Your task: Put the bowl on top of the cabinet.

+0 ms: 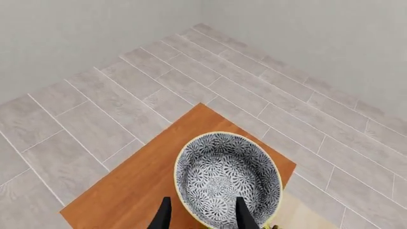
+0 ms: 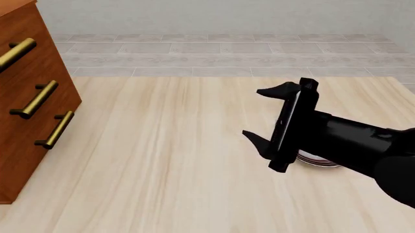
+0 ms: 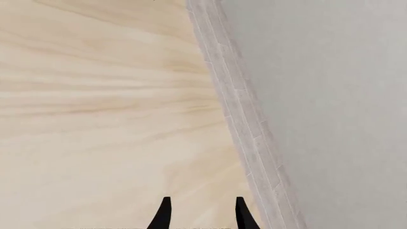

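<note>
In the left wrist view the bowl [image 1: 226, 176], white with a dense dark floral pattern and a pale yellowish rim, sits on the reddish-brown top of the cabinet [image 1: 137, 183]. My left gripper [image 1: 203, 217] is open. Its two dark fingers stand wide apart on either side of the bowl's near rim, one outside and one inside. In the front view the cabinet [image 2: 29, 77] stands at the left edge with its brass bar handles showing. Its top, the bowl and the left arm are out of that frame. My right gripper [image 2: 254, 112] hangs open over the table, holding nothing.
A flat plate [image 2: 319, 162] lies on the light wooden table [image 2: 162, 160], mostly hidden under my right arm. Grey tiled floor [image 1: 273, 90] and pale walls lie beyond the cabinet and the table's far edge. The right wrist view shows my right gripper [image 3: 203, 214] above bare tabletop, with tiled floor and pale wall beyond the table's edge.
</note>
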`<control>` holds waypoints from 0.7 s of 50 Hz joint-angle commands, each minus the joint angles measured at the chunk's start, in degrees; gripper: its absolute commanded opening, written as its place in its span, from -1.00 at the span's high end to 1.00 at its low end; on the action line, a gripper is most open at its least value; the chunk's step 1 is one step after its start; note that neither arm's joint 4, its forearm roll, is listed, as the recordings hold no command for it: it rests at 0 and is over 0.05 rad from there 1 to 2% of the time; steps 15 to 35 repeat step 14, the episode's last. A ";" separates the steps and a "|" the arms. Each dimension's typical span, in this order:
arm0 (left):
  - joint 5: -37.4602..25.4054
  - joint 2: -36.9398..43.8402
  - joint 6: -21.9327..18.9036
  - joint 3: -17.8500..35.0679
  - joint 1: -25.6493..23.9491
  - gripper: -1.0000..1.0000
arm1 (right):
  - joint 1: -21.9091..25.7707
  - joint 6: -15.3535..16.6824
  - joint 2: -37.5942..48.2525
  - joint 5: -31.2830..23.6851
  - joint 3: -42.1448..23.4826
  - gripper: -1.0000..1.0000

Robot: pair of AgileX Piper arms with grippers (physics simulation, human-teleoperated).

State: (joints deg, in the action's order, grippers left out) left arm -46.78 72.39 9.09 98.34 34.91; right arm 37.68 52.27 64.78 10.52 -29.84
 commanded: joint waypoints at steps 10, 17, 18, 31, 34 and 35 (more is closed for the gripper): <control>-4.04 -5.58 4.81 0.92 -4.61 -1.00 | 0.86 0.41 -2.79 -1.19 0.73 -1.00; -5.10 -6.79 5.26 1.12 -5.66 -1.00 | 1.06 0.49 -3.20 -1.48 0.62 -1.00; -5.10 -6.79 5.26 1.12 -5.66 -1.00 | 1.06 0.49 -3.20 -1.48 0.62 -1.00; -5.10 -6.79 5.26 1.12 -5.66 -1.00 | 1.06 0.49 -3.20 -1.48 0.62 -1.00; -5.10 -6.79 5.26 1.12 -5.66 -1.00 | 1.06 0.49 -3.20 -1.48 0.62 -1.00; -5.10 -6.79 5.26 1.12 -5.66 -1.00 | 1.06 0.49 -3.20 -1.48 0.62 -1.00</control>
